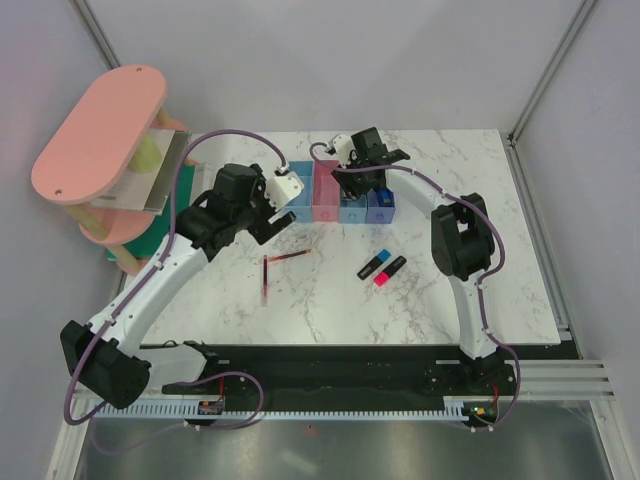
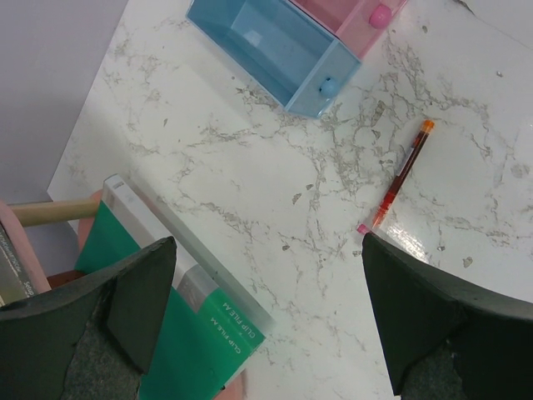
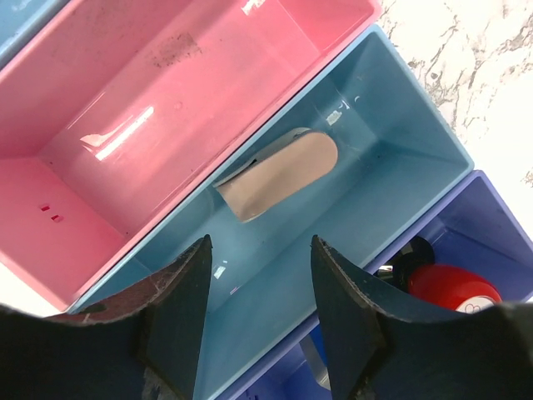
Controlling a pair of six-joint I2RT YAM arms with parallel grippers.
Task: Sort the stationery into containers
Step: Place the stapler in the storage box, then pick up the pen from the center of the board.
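The four joined bins (image 1: 325, 195) stand at the table's back middle. My right gripper (image 1: 360, 183) hovers open over them. In the right wrist view the gripper (image 3: 260, 250) is empty above the second light blue bin (image 3: 391, 192), where the beige eraser (image 3: 279, 175) lies. The pink bin (image 3: 166, 108) is empty. The red-black capped piece (image 3: 450, 283) lies in the purple bin (image 3: 491, 225). Two dark-red pens (image 1: 288, 257) (image 1: 265, 280) and the blue (image 1: 374, 265) and pink (image 1: 390, 270) highlighters lie on the table. My left gripper (image 2: 268, 242) is open and empty, left of one pen (image 2: 402, 175). The blue block is not clearly seen.
The big pink shelf rack (image 1: 100, 130) stands at the back left with a green clip file (image 2: 183, 333) lying on its lower shelf, close to my left gripper (image 1: 272, 222). The first light blue bin (image 2: 266, 50) is empty. The table's right edge (image 1: 535, 250) is beyond the right arm.
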